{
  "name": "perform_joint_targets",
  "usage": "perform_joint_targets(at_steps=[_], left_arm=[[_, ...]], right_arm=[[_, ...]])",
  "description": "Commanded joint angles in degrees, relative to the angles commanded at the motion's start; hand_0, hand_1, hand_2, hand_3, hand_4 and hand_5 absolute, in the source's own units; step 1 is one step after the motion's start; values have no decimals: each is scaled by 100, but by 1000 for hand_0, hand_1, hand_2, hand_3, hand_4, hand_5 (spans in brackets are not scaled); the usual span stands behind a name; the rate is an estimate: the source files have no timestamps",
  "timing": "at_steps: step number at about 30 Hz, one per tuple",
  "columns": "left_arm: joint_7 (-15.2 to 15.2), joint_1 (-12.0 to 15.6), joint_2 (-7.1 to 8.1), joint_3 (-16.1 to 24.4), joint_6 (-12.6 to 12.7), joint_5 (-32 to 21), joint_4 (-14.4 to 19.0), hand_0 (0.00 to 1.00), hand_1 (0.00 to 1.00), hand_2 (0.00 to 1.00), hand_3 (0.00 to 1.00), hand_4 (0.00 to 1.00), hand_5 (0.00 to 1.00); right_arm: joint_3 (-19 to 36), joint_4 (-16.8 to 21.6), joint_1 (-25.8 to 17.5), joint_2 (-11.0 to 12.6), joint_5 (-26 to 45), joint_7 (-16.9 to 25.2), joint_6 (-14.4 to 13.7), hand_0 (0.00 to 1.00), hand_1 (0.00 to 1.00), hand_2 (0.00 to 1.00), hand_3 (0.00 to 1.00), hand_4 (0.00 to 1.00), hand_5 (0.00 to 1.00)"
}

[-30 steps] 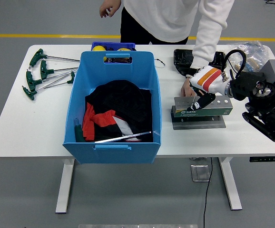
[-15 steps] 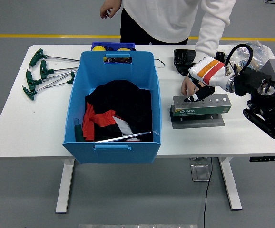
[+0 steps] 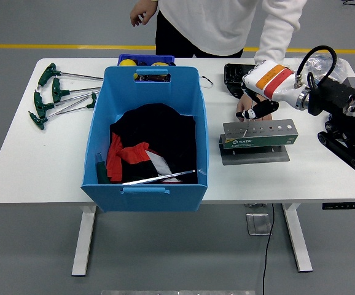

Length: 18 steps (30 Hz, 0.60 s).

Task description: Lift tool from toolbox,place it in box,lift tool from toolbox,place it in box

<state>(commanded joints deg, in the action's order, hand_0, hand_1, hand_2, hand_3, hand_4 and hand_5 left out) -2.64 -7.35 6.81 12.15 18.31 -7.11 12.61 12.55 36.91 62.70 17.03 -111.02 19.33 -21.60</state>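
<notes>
I have the right hand [image 3: 255,112] raised just over the left end of the toolbox [image 3: 259,134], a grey holder with a row of holes along its top and a green label on its near face, standing on a flat grey plate on the right half of the table [image 3: 36,166]. The fingers are curled in narrow, and a thin metal shaft hangs below them toward the top of the holder; I cannot tell whether they truly grip it or where its tip ends. The white and orange forearm runs off to the right, to the black arm at the table's right edge.

The blue box [image 3: 147,138] sits left of the holder, near the middle of the table. In it lie a black and red cloth [image 3: 145,138] and one long metal tool [image 3: 159,178] near its near wall.

Green T-handle wrenches [image 3: 54,93] lie at the far left corner, their shafts reaching close to the box.

A person in a white sleeve stands at the far side; their hand [image 3: 244,106] rests on the table just behind my fingers.
</notes>
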Motion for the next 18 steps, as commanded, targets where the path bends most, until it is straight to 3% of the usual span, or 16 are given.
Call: perform_joint_targets(at_steps=[6, 10, 18], left_arm=[[-10, 19, -2, -16, 1, -47, -7, 794, 752, 792, 708, 747, 628], [-12, 25, -5, -12, 10, -58, -10, 793, 752, 792, 708, 747, 629], [4, 37, 6, 19, 22, -4, -11, 793, 751, 793, 707, 747, 630]], right_arm=[[328, 362, 55, 207, -160, -30, 115, 2, 2, 3, 14, 808, 568], [756, 860, 94, 409, -327, -95, 232, 2, 2, 9, 12, 798, 555], [1474, 1642, 211, 532, -582, -316, 475, 2, 2, 10, 12, 798, 548]])
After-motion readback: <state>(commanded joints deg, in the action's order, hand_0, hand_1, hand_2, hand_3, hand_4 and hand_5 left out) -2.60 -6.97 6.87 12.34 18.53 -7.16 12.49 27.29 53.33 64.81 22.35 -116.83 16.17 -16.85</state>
